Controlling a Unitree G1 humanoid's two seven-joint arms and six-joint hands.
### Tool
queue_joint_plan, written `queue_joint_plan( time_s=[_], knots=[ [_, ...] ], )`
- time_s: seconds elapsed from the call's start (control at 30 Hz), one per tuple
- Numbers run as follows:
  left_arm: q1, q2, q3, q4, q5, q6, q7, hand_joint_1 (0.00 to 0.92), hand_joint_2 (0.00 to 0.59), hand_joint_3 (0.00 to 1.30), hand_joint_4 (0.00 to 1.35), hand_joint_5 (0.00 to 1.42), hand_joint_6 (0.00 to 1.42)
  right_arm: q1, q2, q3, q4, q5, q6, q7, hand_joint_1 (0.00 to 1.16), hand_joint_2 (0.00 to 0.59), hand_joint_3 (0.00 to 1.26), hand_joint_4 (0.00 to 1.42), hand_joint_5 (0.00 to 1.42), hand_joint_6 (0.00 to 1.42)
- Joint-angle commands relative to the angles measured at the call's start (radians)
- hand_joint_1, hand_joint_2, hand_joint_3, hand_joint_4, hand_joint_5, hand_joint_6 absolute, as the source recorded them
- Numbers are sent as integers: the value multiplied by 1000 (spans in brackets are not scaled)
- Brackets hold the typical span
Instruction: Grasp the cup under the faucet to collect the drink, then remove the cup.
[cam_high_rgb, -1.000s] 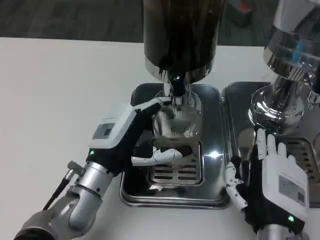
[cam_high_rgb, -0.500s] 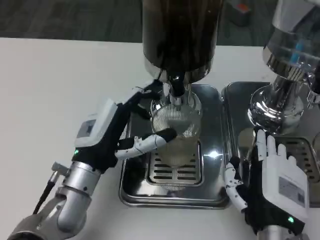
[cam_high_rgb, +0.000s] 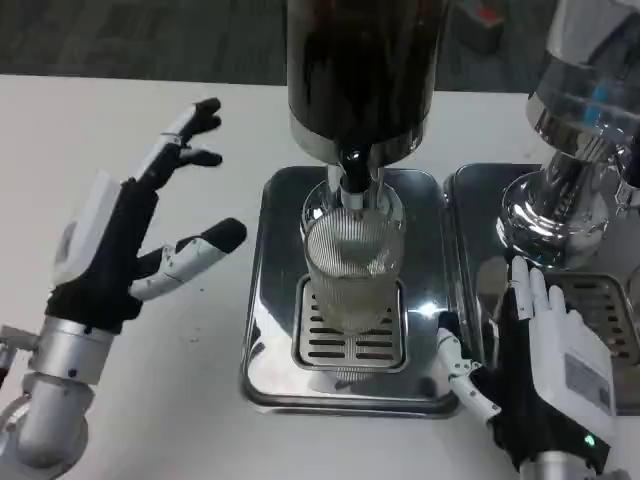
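Note:
A clear ribbed cup (cam_high_rgb: 352, 268) stands upright on the drip grate (cam_high_rgb: 348, 340), directly below the faucet (cam_high_rgb: 352, 182) of the dark drink dispenser (cam_high_rgb: 362, 70). Nothing touches the cup. My left hand (cam_high_rgb: 120, 245) hangs open over the white table, well left of the steel tray (cam_high_rgb: 270, 300), with its fingers spread apart. My right hand (cam_high_rgb: 545, 375) is open at the lower right, its fingers pointing away from me, beside the tray's right edge.
A second, silver dispenser (cam_high_rgb: 580, 130) stands on its own steel tray (cam_high_rgb: 470, 215) at the right, just behind my right hand. White table (cam_high_rgb: 130, 130) stretches to the left and back of the left hand.
My left hand has let go of the cup and pulled away to the left, opening its fingers wide. The cup stays under the faucet. The right hand has barely moved.

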Motion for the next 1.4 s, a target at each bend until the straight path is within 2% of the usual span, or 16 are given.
queue_joint_plan(
  time_s=[0.03, 0.17, 0.33, 0.47, 0.6, 0.87, 1.13, 1.4],
  knots=[
    [22, 30, 33, -78, -174, -47, -209, 0, 0, 68, 57, 261, 74, 6, -16, -12, -8, 9, -18, -15, 307, 305, 0, 0, 0, 0],
    [32, 20, 41, -152, -353, -39, -415, 0, 20, 51, 1, 173, 57, -1, -18, -14, -5, 14, -20, -14, 316, 303, 0, 0, 0, 0],
    [32, -1, 30, -257, -603, 61, -739, 0, 56, 29, 0, 130, 49, -3, -14, -17, -1, 18, -21, -23, 320, 303, 0, 0, 0, 3],
    [20, -13, 37, -315, -722, 177, -958, 0, 58, 13, 0, 108, 54, -2, -12, -17, 0, 21, -22, -27, 306, 302, 0, 0, 0, 17],
    [-1, -36, 56, -331, -754, 247, -1108, 0, 58, 1, 0, 95, 55, -2, -9, -20, 5, 26, -23, -31, 288, 309, 0, 0, 0, 29],
    [-14, -96, 93, -334, -719, 282, -1214, 0, 59, 0, 0, 89, 48, -3, 1, -22, 14, 33, -23, -47, 283, 312, 0, 0, 0, 31],
    [-48, -148, 85, -349, -664, 294, -1238, 0, 65, 8, 0, 83, 41, -3, 13, -28, 20, 36, -25, -55, 295, 319, 0, 0, 0, 32],
    [-50, -143, 73, -402, -568, 238, -1217, 0, 82, 40, 0, 98, 52, 1, 20, -29, 21, 40, -23, -60, 306, 327, 0, 0, 0, 32]
  ],
)
